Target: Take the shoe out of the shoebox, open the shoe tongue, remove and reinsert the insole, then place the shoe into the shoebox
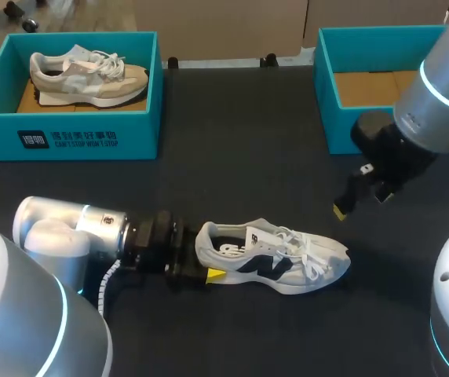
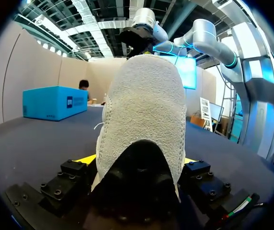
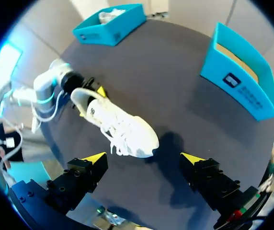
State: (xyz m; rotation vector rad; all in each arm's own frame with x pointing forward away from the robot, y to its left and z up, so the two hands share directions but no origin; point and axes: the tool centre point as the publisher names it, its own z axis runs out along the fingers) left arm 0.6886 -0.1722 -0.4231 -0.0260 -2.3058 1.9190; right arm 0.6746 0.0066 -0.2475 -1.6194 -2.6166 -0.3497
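A white shoe [image 1: 271, 255] with black side marks lies on its sole on the dark table, toe pointing right. My left gripper [image 1: 207, 255] is shut on its heel, one yellow-tipped finger [image 1: 215, 275] showing along the near side. In the left wrist view the grey heel [image 2: 144, 110] fills the space between the left gripper [image 2: 137, 163] fingers. My right gripper [image 1: 359, 200] hangs open above the table, up and to the right of the toe. From the right wrist, the shoe [image 3: 122, 127] lies below and ahead of the open right gripper [image 3: 144, 158], which holds nothing.
A teal shoebox [image 1: 67, 129] at the back left holds a beige shoe [image 1: 87, 75]. A second teal shoebox [image 1: 326, 78] at the back right shows only its cardboard floor, partly hidden by my right arm.
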